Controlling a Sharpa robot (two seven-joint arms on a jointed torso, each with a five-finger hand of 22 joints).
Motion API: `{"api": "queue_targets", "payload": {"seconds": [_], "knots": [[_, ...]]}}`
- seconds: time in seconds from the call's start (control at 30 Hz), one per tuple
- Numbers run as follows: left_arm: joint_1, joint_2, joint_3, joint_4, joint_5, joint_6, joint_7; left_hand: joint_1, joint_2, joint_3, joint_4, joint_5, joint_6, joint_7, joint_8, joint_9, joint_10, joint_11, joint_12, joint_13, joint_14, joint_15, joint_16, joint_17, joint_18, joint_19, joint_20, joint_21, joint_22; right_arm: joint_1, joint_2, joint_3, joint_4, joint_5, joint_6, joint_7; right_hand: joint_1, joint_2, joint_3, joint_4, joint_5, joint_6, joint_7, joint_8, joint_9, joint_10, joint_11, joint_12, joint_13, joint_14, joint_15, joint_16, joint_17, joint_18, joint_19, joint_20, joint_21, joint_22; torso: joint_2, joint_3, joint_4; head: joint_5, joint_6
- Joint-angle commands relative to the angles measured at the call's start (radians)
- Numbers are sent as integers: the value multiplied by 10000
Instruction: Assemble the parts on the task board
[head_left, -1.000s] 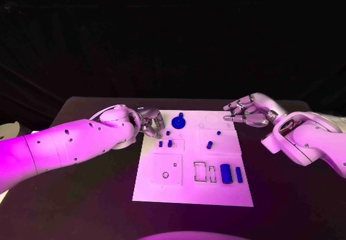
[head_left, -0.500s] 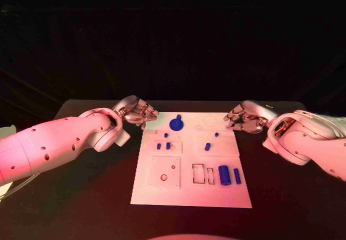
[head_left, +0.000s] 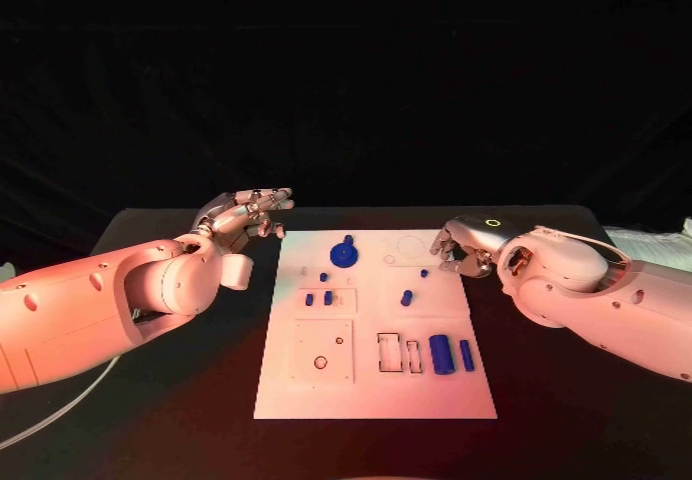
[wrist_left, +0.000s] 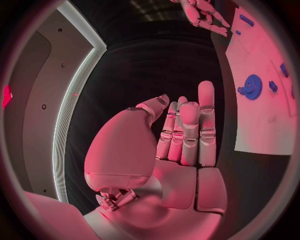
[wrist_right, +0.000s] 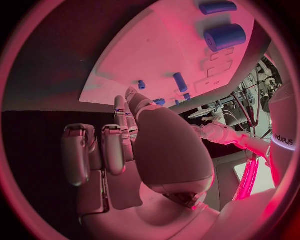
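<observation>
The white task board (head_left: 372, 385) lies mid-table. On it are a blue gear (head_left: 343, 252) at the far end, small blue pegs (head_left: 407, 297) in the middle and two blue cylinders (head_left: 440, 354) at the near right. My left hand (head_left: 248, 213) hovers off the board's far left corner, fingers partly bent, holding nothing. My right hand (head_left: 459, 245) sits at the board's far right edge, fingers loosely bent and empty. The left wrist view shows the left hand (wrist_left: 184, 135), board (wrist_left: 262, 115) and gear (wrist_left: 252, 86). The right wrist view shows the right hand (wrist_right: 119, 150), board (wrist_right: 156, 50) and a cylinder (wrist_right: 225, 36).
The black table (head_left: 173, 400) spreads on both sides of the board. Rectangular slots (head_left: 391, 352) and a square recess (head_left: 322, 349) are cut into the board's near half. A white cable (head_left: 58, 415) runs at the near left.
My left hand has lifted off the board's left edge and drawn back to the far left, its fingers straightening. My right hand has come closer to the board's far right edge.
</observation>
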Motion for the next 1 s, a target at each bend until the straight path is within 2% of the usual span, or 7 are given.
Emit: {"api": "queue_targets", "payload": {"seconds": [0.03,0.13,0.37,0.6,1.0], "knots": [[-2,-6,1,188,1277,548,627,-66,60,-114,-25,-39,-71,12,79,2,-84,4,104,33,-109,-3,14,-32,107,-32,11,-57,-34,-53,124,-8,-95,-765,420,-170,-42,-134,184,0,-16,-61,-49,-62,-12,-70,-9,-42,-134,762,24,-62,1037,202,174,13,-57,835,8,9,17,-17,-38],[-6,-22,-6,348,1324,597,639,-57,138,-238,-98,-29,-112,12,127,5,-206,5,280,90,-147,-1,58,-77,109,1,15,-122,-89,-107,259,-18,-161,-764,536,-69,-85,-172,351,-8,-13,-58,-59,-58,-11,-78,-16,-38,-249,761,6,-73,1018,207,167,-1,-72,816,-1,9,15,-3,-76],[-8,-65,-11,455,1351,611,637,-23,144,-288,-161,-37,-142,16,145,3,-272,7,360,114,-172,-1,68,-116,110,17,15,-150,-112,-182,357,-29,-74,-686,709,134,-135,-188,550,-25,-9,-29,-67,-49,-4,-61,-25,-31,-373,760,-24,-83,996,213,161,-25,-88,795,-3,21,-12,36,-104],[-8,-94,-12,475,1355,598,627,0,149,-328,-212,-48,-166,21,160,2,-327,12,425,131,-194,1,71,-157,109,28,15,-173,-131,-218,419,-33,16,-607,802,238,-168,-177,684,-39,-5,-4,-67,-47,1,-41,-33,-29,-450,758,-36,-91,982,216,156,-40,-100,780,-11,21,5,47,-127],[-8,-128,-12,516,1356,611,553,27,160,-367,-268,-63,-201,33,173,-2,-397,21,495,149,-217,7,78,-192,107,39,17,-198,-152,-299,598,-41,-199,-533,939,282,-243,-180,826,-48,-14,-10,-43,-55,-1,-38,-18,-32,-546,758,-53,-91,978,245,100,-59,-181,655,8,27,1,100,-156]]}}
